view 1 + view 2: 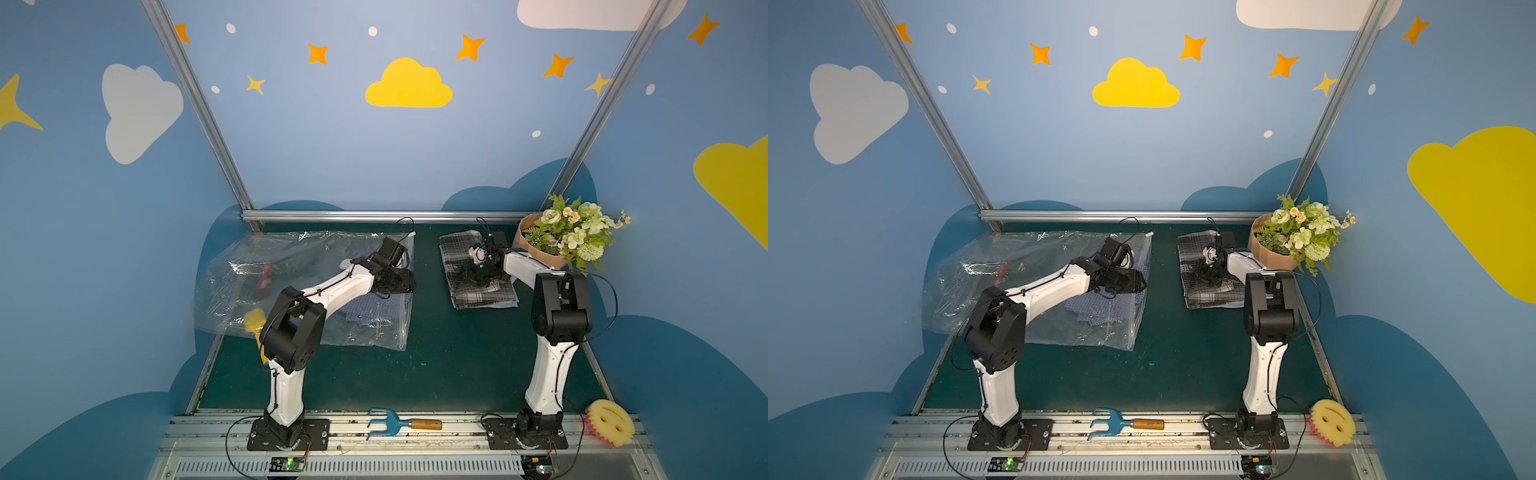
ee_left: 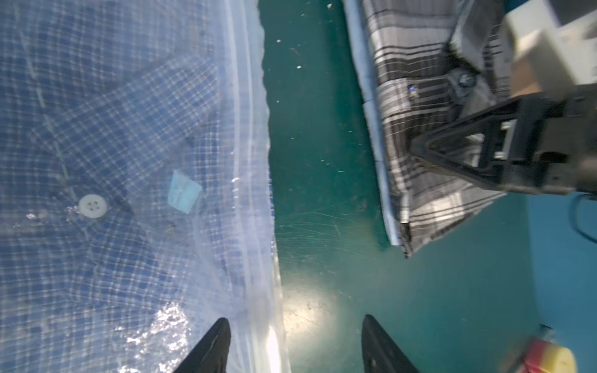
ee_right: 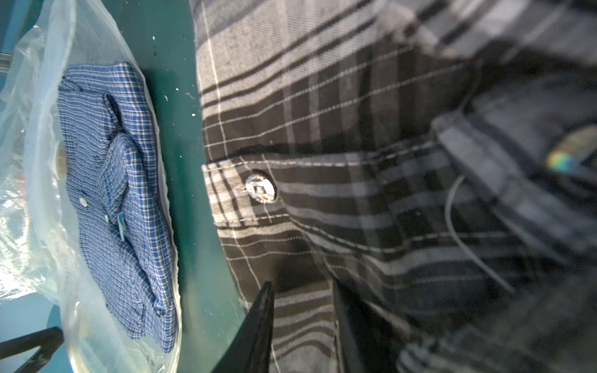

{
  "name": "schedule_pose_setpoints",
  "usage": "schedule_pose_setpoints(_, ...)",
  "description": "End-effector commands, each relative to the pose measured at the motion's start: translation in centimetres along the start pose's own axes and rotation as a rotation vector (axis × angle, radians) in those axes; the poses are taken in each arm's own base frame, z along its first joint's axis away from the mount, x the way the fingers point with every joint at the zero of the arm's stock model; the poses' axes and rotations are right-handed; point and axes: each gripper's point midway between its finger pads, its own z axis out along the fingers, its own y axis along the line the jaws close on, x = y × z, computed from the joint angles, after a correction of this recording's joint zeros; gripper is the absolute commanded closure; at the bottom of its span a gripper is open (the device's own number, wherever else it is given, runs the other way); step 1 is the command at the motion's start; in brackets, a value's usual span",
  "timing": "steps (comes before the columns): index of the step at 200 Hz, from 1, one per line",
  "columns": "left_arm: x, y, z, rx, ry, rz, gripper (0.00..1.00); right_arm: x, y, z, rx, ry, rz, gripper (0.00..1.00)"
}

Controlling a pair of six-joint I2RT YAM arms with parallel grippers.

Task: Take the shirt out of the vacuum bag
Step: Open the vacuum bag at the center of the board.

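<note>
Care: your left end effector [image 2: 295, 318] hangs released astride the zip edge [image 2: 248, 161] of the clear crinkly vacuum bag [image 1: 232, 291], blue checked shirt [image 2: 113, 129] inside; pinch only the top film. Whether the right end effector [image 3: 302, 282] grips the grey plaid shirt [image 3: 323, 97], I cannot tell.

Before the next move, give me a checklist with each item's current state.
1. Blue checked shirt out of the clear crinkly plastic vacuum bag: not ok, it lies inside.
2. Left gripper open: ok, jaws apart over the bag's zip edge.
3. Bag mouth unzipped: cannot tell.
4. Black-and-grey plaid shirt clear of the bag: ok, on the green table beside it.
5. Right gripper hold on the plaid shirt: cannot tell; it is down at the fabric.
</note>
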Motion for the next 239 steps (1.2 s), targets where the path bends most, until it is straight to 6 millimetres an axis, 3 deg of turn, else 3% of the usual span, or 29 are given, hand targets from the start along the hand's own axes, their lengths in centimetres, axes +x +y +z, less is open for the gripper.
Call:
schedule_pose_setpoints(1,-0.3,1.1,0.7,-0.105,-0.023,0.041,0.35,-0.1,0.6,-3.3,0.051,-0.033,-0.039,0.65)
schedule_pose_setpoints(33,0.2,2.0,2.3,-0.224,0.008,0.101,0.34,0.1,3.8,-7.3,-0.031,-0.103,-0.072,0.64)
schedule_pose_setpoints(69,0.3,3.1,3.0,-0.332,0.033,0.117,0.37,1.6,6.1,-7.6,-0.145,-0.107,-0.050,0.65)
schedule_pose_setpoints(91,0.1,3.0,2.6,-0.342,0.029,0.125,0.46,2.9,7.4,-6.2,-0.215,-0.075,-0.042,0.64)
schedule_pose_setpoints(132,-0.9,2.9,0.9,-0.366,-0.003,0.135,0.82,4.4,11.2,-2.8,-0.307,-0.008,-0.079,0.62)
schedule_pose_setpoints(150,-1.2,2.9,0.1,-0.379,-0.014,0.138,0.91,4.4,12.6,-1.4,-0.345,0.012,-0.089,0.61)
schedule_pose_setpoints(198,-2.9,2.4,-3.5,-0.380,-0.088,0.126,0.97,2.3,15.5,2.4,-0.433,0.037,-0.086,0.56)
schedule_pose_setpoints(239,-4.4,2.5,-6.2,-0.360,-0.134,0.100,0.97,0.1,16.0,5.5,-0.420,0.040,-0.090,0.56)
